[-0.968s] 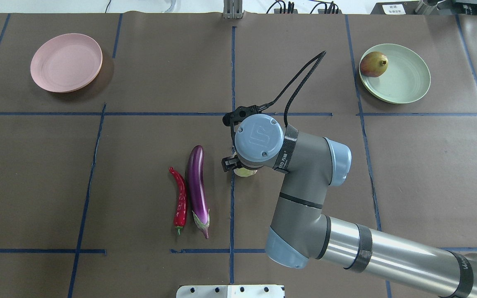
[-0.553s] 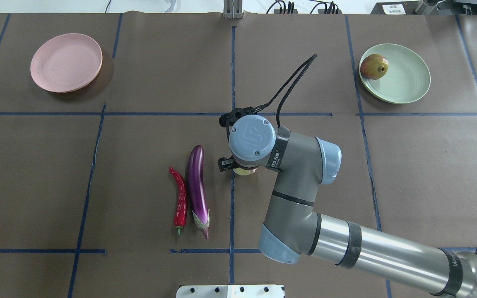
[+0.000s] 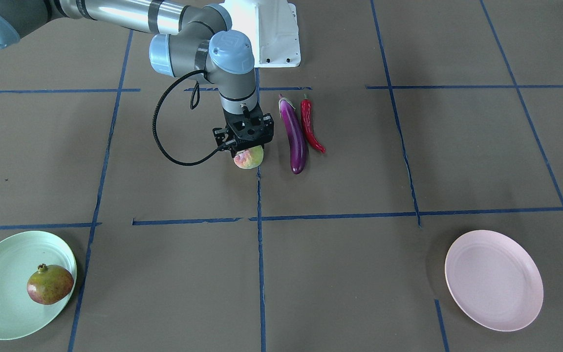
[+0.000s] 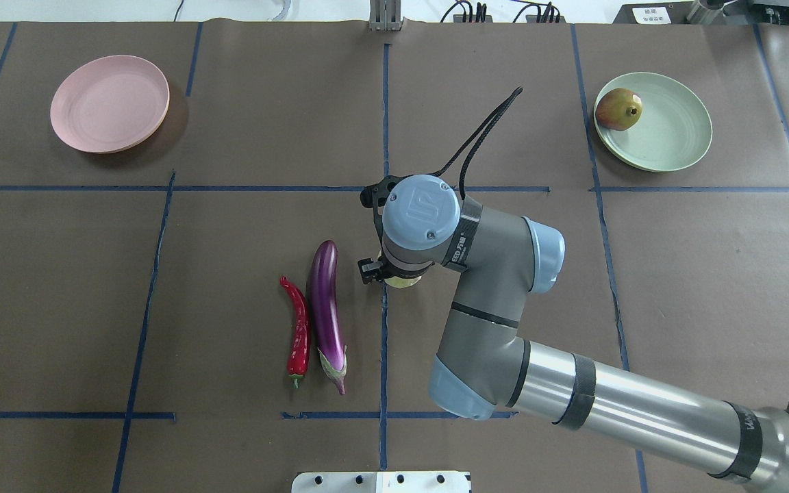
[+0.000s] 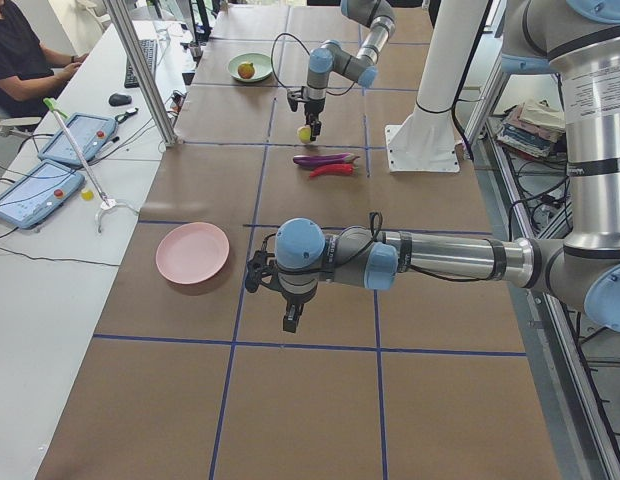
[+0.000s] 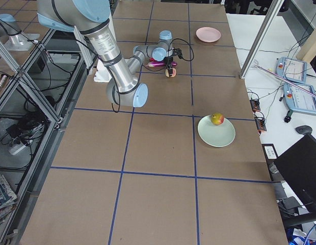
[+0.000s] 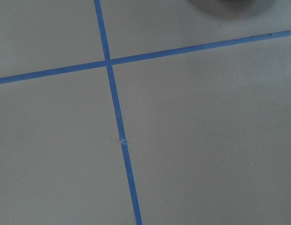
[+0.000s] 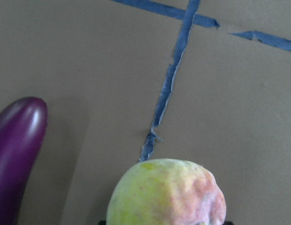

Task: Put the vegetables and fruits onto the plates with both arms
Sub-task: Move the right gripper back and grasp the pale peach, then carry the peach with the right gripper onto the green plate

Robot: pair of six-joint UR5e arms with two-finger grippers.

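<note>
My right gripper (image 3: pixel 245 146) stands straight down over the lumpy pale green fruit (image 3: pixel 249 157), jaws closed on either side of it; the fruit rests on the table and fills the bottom of the right wrist view (image 8: pixel 167 193). The purple eggplant (image 4: pixel 326 307) and the red chili pepper (image 4: pixel 298 330) lie side by side just left of it. The pomegranate (image 4: pixel 618 108) sits on the mint green plate (image 4: pixel 675 137) at the far right. The pink plate (image 4: pixel 109 103) at the far left holds nothing. My left gripper (image 5: pixel 293 318) hangs over bare table near the pink plate; I cannot tell whether it is open.
The brown table cover is marked by blue tape lines (image 4: pixel 385 322). The white base block (image 4: pixel 381 481) sits at the near edge. A black cable (image 4: pixel 480 137) loops off the right wrist. An operator and tablets (image 5: pixel 30 190) are beside the table.
My right wrist has shifted a little to the left and turned over the green fruit. The fruit, the vegetables and the plates have not moved.
</note>
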